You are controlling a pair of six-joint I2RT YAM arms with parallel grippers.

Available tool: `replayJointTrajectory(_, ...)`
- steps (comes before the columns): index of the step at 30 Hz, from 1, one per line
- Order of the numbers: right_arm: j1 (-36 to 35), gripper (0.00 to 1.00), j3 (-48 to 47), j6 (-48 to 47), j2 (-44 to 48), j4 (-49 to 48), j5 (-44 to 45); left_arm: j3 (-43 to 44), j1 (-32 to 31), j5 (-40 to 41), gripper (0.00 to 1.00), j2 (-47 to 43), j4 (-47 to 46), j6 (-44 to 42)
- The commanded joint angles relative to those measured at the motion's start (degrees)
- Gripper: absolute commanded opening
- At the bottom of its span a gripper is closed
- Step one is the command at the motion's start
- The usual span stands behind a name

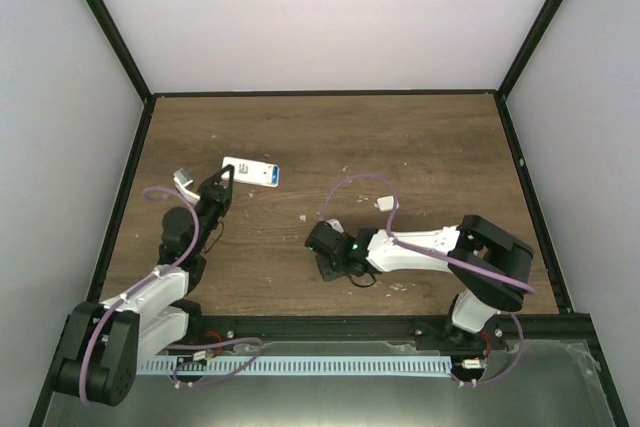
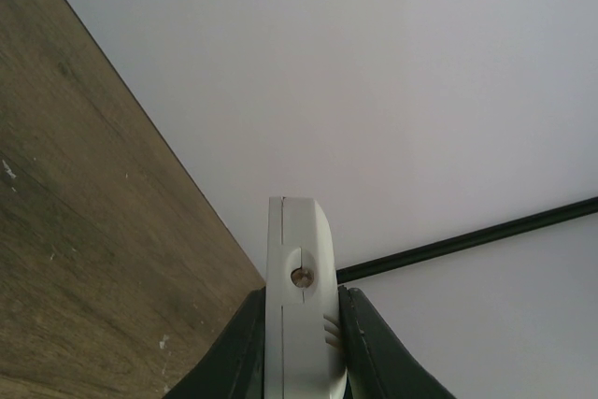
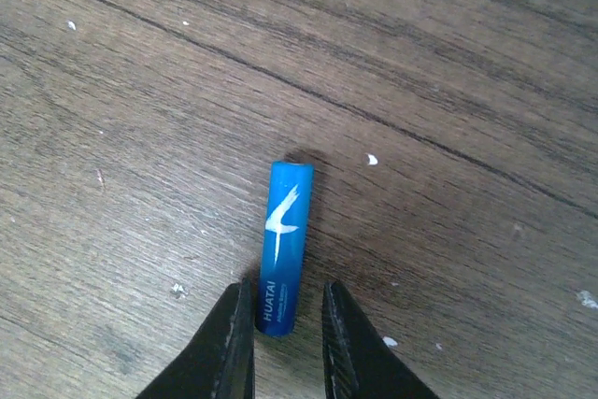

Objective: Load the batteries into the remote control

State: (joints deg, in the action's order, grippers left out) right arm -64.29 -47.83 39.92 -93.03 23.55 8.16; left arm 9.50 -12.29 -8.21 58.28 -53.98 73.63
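Note:
The white remote control [image 1: 248, 171] is held off the table at the left by my left gripper [image 1: 224, 187]; a small blue patch shows at its right end. In the left wrist view the remote [image 2: 297, 306] stands edge-on between my two fingers, which press on both its faces. One blue battery [image 3: 285, 245] lies flat on the wood. My right gripper [image 3: 285, 334] is low over it, open, with a finger on each side of its near end; the right finger stands apart from it. In the top view my right gripper [image 1: 318, 243] hides this battery.
A small white piece [image 1: 385, 203] lies on the table behind the right arm. White crumbs are scattered over the wood. A black frame rail [image 1: 320, 93] and white walls bound the table on three sides.

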Motion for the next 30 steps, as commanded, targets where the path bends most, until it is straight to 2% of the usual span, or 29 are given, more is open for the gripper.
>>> replayJointTrajectory(1, -1.0, 0.13, 2.1, -0.3, -4.4, 2.9, 0.9, -0.6, 0.3, 0.3, 0.0, -1.7, 0.0, -1.3)
replayJointTrajectory(12, -1.2, 0.08, 0.6, -1.4, -1.4, 5.0, 2.2, 0.0, 0.3, 1.8, 0.0, -1.7, 0.5, -1.0)
replayJointTrajectory(18, -1.1, 0.01, -3.5, -1.2, 1.5, 9.7, 2.0, -0.6, 0.3, 2.7, 0.0, -1.1, -0.5, 0.0)
replayJointTrajectory(30, -1.2, 0.01, -4.5, -2.0, 1.5, 9.6, 2.3, -2.2, 0.3, 4.3, 0.0, -3.3, 0.1, 0.0)
